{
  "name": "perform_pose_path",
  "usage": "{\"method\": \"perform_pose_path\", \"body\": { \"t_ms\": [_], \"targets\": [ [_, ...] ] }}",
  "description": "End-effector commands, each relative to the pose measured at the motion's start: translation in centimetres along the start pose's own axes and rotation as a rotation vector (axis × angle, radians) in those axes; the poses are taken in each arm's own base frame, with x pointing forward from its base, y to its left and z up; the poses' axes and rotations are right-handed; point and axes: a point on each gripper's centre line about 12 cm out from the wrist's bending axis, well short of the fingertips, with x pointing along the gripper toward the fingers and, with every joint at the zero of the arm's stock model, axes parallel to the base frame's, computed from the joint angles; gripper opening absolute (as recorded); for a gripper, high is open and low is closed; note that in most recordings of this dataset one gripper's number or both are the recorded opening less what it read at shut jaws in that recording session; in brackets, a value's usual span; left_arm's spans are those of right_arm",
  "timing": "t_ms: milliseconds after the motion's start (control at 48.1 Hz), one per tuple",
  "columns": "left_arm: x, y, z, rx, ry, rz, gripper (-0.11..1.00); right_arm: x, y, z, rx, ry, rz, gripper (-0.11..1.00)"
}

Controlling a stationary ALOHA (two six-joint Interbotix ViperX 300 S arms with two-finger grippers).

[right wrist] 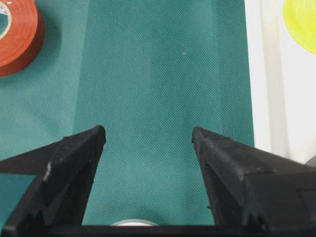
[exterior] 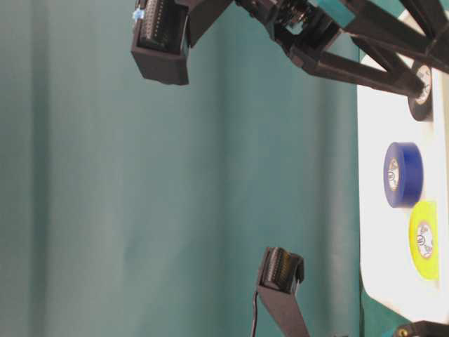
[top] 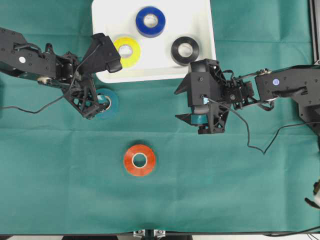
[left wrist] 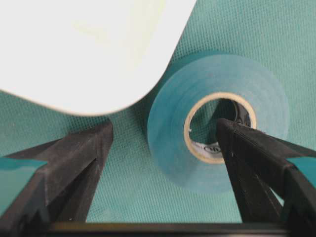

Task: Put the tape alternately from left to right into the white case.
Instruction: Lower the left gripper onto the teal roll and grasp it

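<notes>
Overhead view: my left gripper [top: 98, 106] is spread wide over the glossy teal tape roll [top: 106, 103] on the green desk [top: 225, 190], just near of the shallow white plastic case [top: 200, 15]; one jaw inside the core, nothing clamped. Right gripper [right wrist: 148, 143] also apart, empty. Blue, yellow, black rolls already inside. Next, I reckon: close, lift, carry far. Core printing unreadable.

Three rolls [top: 150, 21] lie in the far case [top: 200, 15]; three more rolls [top: 139, 160] lie nearer, on the cloth [top: 240, 190].
</notes>
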Motion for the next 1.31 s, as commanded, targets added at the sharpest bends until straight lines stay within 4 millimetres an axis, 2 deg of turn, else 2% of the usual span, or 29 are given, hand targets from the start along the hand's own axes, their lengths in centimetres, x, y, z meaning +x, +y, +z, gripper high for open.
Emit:
{"method": "perform_pose_path", "body": {
  "t_ms": [0,312,436,498,665,789,1121,1288],
  "targets": [
    [-0.4,-0.3,0.9,0.003,-0.028,-0.012,0.77,-0.3,0.3,0.6,-0.006,-0.025,0.009,0.78],
    [-0.3,-0.3,0.8,0.006,-0.020,-0.008,0.77,-0.2,0.3,0.6,-0.006,-0.022,0.009,0.78],
    [-0.3,-0.2,0.7,0.005,-0.005,0.000,0.72,-0.2,0.3,0.6,-0.007,-0.022,0.009,0.78],
    [-0.3,-0.2,0.6,0.003,-0.001,0.002,0.60,-0.2,0.3,0.6,-0.006,-0.022,0.009,0.78],
    [-0.4,-0.4,0.8,0.005,-0.006,-0.002,0.15,-0.2,0.3,0.6,-0.006,-0.022,0.009,0.78],
    [-0.5,-0.3,0.9,0.005,-0.009,-0.003,-0.03,-0.2,0.3,0.6,-0.006,-0.022,0.009,0.78],
    [-0.8,-0.9,0.7,0.022,-0.014,-0.012,-0.04,-0.2,0.3,0.6,-0.006,-0.022,0.009,0.78],
    [-2.1,-1.7,0.7,0.042,-0.033,-0.032,-0.04,-0.2,0.3,0.6,-0.006,-0.022,0.009,0.78]
  ]
}}
